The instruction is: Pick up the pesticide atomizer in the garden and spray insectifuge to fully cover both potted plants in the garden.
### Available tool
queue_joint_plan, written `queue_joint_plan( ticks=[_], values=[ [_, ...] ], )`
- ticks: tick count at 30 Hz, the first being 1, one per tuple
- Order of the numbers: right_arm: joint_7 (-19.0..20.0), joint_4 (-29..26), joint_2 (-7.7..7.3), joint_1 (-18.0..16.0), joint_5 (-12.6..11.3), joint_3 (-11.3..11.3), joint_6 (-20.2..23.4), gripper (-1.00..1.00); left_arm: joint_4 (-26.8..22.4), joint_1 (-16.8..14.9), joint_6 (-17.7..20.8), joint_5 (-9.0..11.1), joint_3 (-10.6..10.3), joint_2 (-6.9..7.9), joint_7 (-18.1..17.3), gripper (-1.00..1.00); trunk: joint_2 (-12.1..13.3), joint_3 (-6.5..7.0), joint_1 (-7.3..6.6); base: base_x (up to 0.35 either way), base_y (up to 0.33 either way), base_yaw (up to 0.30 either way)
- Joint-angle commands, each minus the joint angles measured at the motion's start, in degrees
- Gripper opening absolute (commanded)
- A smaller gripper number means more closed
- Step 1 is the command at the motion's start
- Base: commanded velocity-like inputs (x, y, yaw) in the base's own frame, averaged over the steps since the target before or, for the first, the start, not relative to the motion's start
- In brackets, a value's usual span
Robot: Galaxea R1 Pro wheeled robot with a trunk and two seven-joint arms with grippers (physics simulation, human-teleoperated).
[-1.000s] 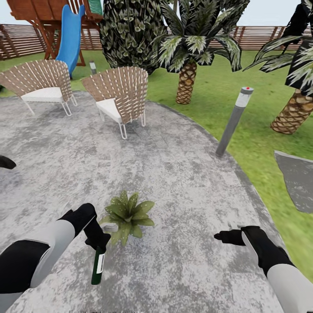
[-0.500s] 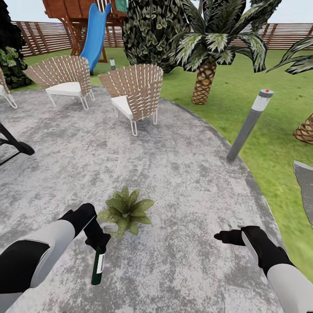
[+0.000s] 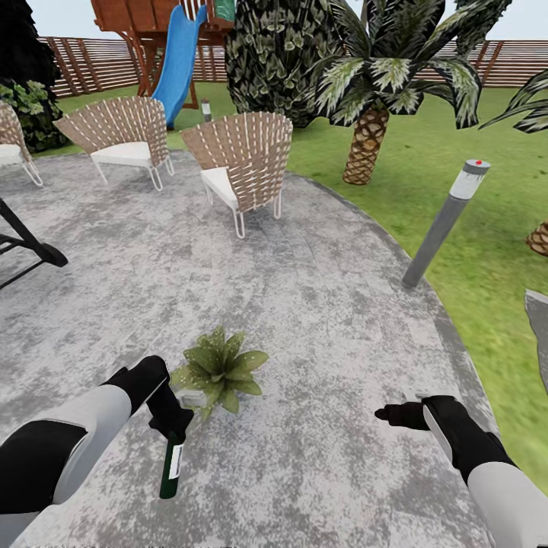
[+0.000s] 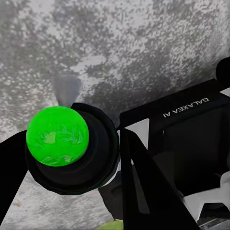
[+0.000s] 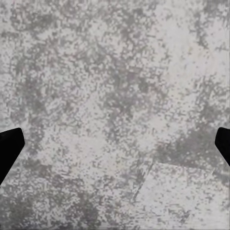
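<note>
Head view looks down on grey paving point(image 3: 304, 304) that curves away to a green lawn point(image 3: 457, 198) along its right edge. The left gripper point(image 3: 172, 423) is pinched on the pesticide atomizer point(image 3: 170, 466), gripping it at the top so the slim dark green bottle with its white label hangs below, tilted slightly, over the paving near the lower left. Its whitish spray head sits just beside a potted plant point(image 3: 219, 371), a low rosette of pointed light-green leaves standing on the paving directly beyond the gripper. In the left wrist view the bottle appears end-on as a bright green disc ringed in black, the pesticide atomizer point(image 4: 58, 136) held against the gripper body above the mottled paving.

The right gripper point(image 3: 397, 415) hovers over the paving toward the right side, well apart from the plant and the bottle. In the right wrist view its dark fingertips point(image 5: 9, 146) sit far apart at opposite edges, spread with nothing but paving between them.

Farther back on the paving stand three woven chairs point(image 3: 243, 164) with white cushions. A grey bollard post point(image 3: 445, 224) rises at the paving's edge, and a palm point(image 3: 373, 114) grows on the lawn before a brown slatted fence point(image 3: 502, 65). A blue slide point(image 3: 179, 65) leans on a wooden play frame.
</note>
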Motion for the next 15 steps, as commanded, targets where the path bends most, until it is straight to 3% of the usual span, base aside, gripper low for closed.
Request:
queue_joint_plan(
  ticks=[1,6,15],
  values=[
    [0.2,-0.1,0.0,0.0,-0.1,-0.2,0.3,1.0,-0.1,0.0,0.2,-0.1,-0.5,0.02,-0.5,-1.0,0.0,-0.04,-0.01,0.0,-0.029,0.244],
    [0.2,-0.1,0.0,0.0,-0.1,-0.2,0.3,1.0,-0.1,0.0,0.2,-0.1,-0.4,0.02,-0.5,-1.0,0.0,-0.04,-0.01,0.049,-0.104,0.254],
    [0.2,-0.1,0.0,0.0,0.0,-0.2,0.3,1.0,-0.1,0.0,0.2,-0.1,-0.3,0.02,-0.4,-1.0,0.0,-0.04,-0.01,0.166,-0.233,0.257]
  ],
)
